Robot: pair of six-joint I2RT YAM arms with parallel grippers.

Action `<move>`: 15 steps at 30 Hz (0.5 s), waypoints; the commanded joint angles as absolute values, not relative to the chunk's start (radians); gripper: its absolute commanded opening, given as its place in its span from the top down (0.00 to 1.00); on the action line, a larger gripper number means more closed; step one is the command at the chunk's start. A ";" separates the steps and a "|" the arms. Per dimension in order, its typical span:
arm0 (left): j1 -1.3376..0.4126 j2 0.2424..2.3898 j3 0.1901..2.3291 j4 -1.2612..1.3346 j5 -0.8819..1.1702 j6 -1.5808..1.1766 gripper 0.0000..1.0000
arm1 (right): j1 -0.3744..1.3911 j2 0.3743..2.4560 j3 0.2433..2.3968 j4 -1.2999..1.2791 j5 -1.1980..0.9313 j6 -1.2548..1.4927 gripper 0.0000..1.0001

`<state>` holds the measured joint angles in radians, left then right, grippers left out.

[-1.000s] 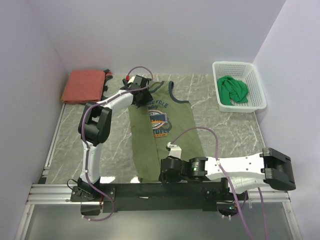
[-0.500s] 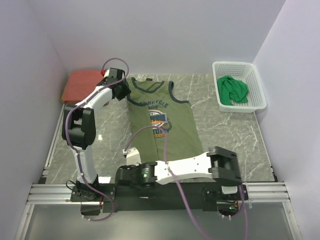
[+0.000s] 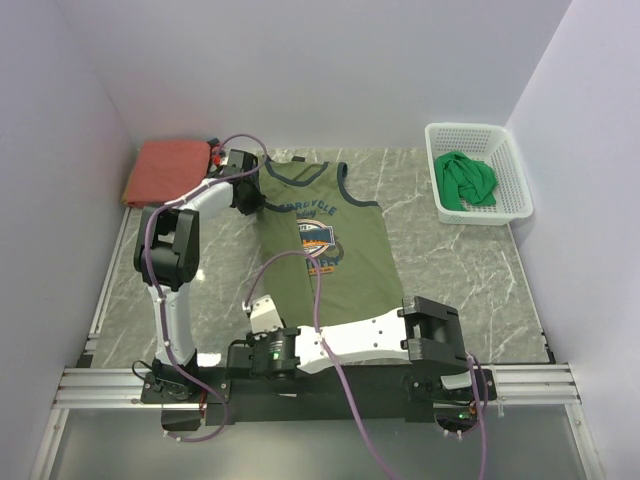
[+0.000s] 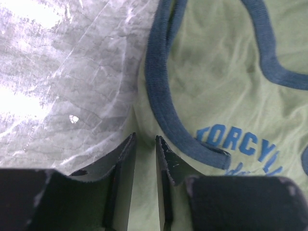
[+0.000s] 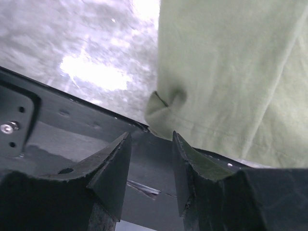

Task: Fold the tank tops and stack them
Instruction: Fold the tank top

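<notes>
– Three tops, where's each?
– Olive green cloth tank top with navy trim and a chest graphic [image 3: 325, 250]: mid-counter, left side folded in over the front, hem at the near edge. Rust-red top with dark trim [image 3: 167, 172]: folded, far left corner of the grey marbled counter [image 3: 450, 260]. Plain bright green top [image 3: 467, 182]: bunched inside the white plastic mesh basket [image 3: 515, 165], far right corner.
– Pincers?
– Left pincer [image 4: 145, 139] sits at the olive top's far left side, just below the armhole trim, jaws a thin slit apart over the cloth's side edge. Can't tell if any fabric is pinched. Right pincer [image 5: 151, 139] hangs at the near left hem corner, jaws spread, nothing in them, cloth just beyond the tips.
– How will it handle?
– Light, thin, limp knit by the look. No stiffness, so it should sag and crease wherever it isn't supported, and drag on the counter rather than slide clean. Not fragile.
– Where to grab?
– Both left-side ends at once: the navy armhole binding [image 4: 159, 96] far, the stitched hem corner [image 5: 163, 103] near. Both look thicker than the body cloth, so likely better purchase. Hem corner is curled up a bit, easy to get a finger under. Mid-panel pinches would probably just bunch it.
– Risk?
– Catching one layer only, or a shallow nip slipping out when lifted.
</notes>
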<state>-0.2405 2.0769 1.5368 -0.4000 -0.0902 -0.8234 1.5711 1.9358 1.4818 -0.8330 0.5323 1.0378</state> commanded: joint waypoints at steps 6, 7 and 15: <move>-0.238 2.108 1.546 -0.374 -0.074 -0.790 0.73 | 1.578 1.921 1.447 -0.836 0.543 1.110 0.53; -0.238 2.109 1.546 -0.373 -0.072 -0.792 0.74 | 1.580 1.904 1.430 -0.806 0.535 1.115 0.53; -0.236 2.114 1.549 -0.370 -0.075 -0.782 0.76 | 1.580 1.878 1.361 -0.710 0.496 1.109 0.54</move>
<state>-0.2390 2.1071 1.5368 -0.3965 -0.0795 -0.8051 1.5742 1.9320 1.3781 -0.7750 0.4870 1.0840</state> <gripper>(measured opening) 0.244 0.462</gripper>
